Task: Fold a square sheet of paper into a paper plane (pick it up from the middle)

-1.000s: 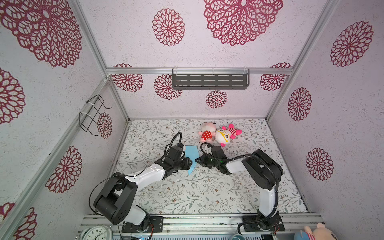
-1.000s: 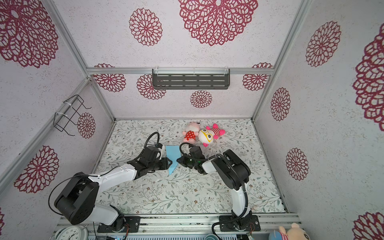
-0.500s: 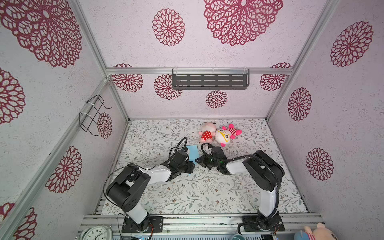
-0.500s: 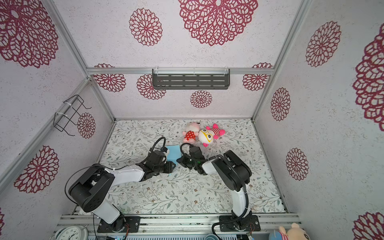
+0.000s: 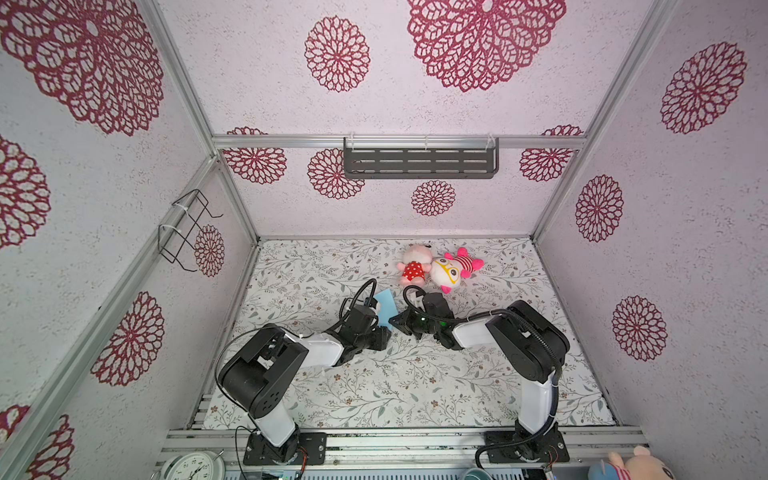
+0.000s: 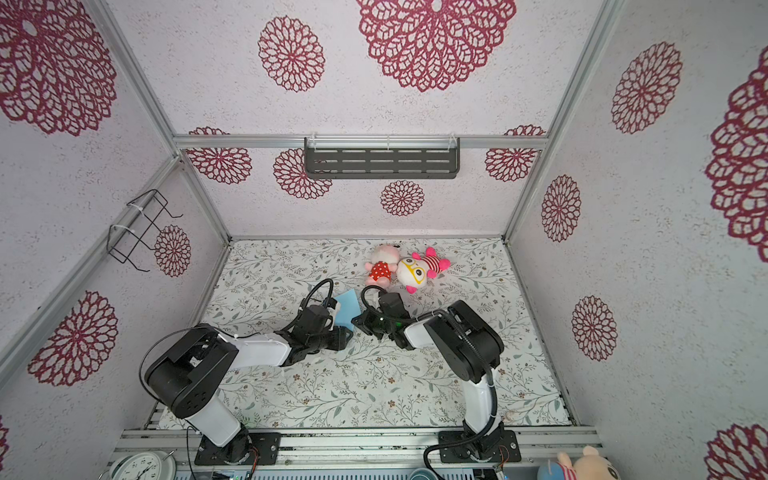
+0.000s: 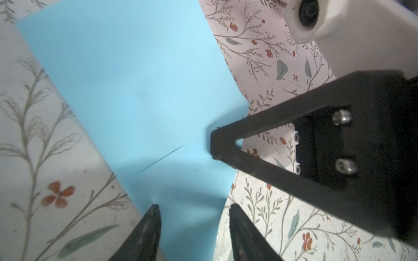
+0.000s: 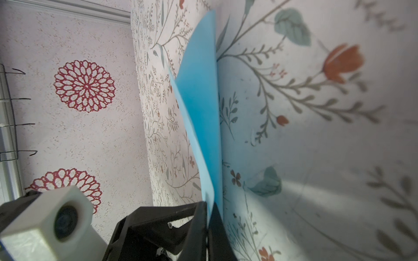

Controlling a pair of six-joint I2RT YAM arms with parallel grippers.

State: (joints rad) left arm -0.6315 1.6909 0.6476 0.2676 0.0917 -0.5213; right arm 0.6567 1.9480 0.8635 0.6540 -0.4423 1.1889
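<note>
The square sheet of paper (image 5: 385,307) (image 6: 348,309) is light blue and folded double into a strip, raised off the floral mat between the two arms. My right gripper (image 8: 209,206) (image 5: 395,322) is shut on one edge of it, the two layers pinched between its jaws. In the left wrist view the paper (image 7: 135,90) fills the middle, and my left gripper (image 7: 194,208) (image 5: 380,334) stands open, its fingers either side of the strip's near end. The right gripper's black finger (image 7: 226,140) shows there on the paper's edge. No paper plane is in view.
Two pink plush toys (image 5: 413,268) (image 5: 451,270) lie on the mat just behind the grippers. A dark shelf (image 5: 419,162) hangs on the back wall and a wire basket (image 5: 187,228) on the left wall. A clock (image 5: 191,467) sits by the front rail.
The left arm has drawn its elbow in towards the middle and its jaws have spread apart around the paper. The right arm still grips the paper in the same place.
</note>
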